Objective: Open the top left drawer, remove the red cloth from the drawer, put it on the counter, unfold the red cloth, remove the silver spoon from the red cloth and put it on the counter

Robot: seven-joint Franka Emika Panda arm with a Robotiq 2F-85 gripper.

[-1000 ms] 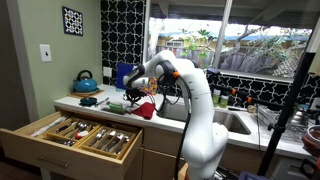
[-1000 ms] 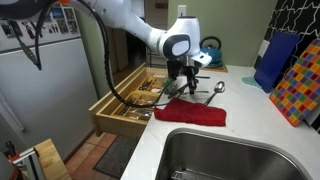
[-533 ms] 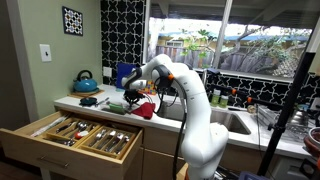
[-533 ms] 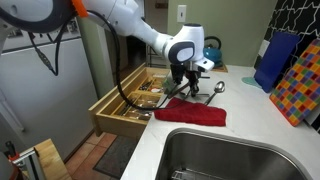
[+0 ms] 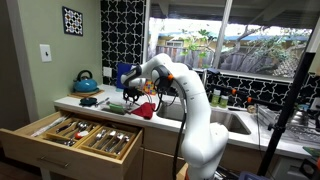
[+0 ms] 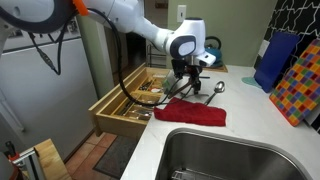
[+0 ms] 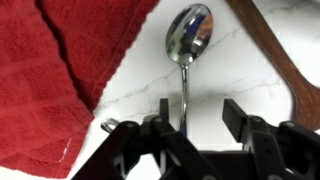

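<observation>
I am watching the silver spoon (image 7: pixel 186 55) lying on the bare counter (image 7: pixel 228 62) just beside the red cloth (image 7: pixel 60 70), its handle running into the gripper (image 7: pixel 198 110), whose fingers are standing apart and clasping nothing. I am judging it light, stiff and slippery, so any pickup should be pinching the thin handle, not the rounded bowl.

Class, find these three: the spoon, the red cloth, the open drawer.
spoon (image 7: pixel 190 30), wrist view, on its bowl.
red cloth (image 6: pixel 190 115), in an exterior view, on its middle.
drawer (image 5: pixel 50 152), in an exterior view, on its front panel.
</observation>
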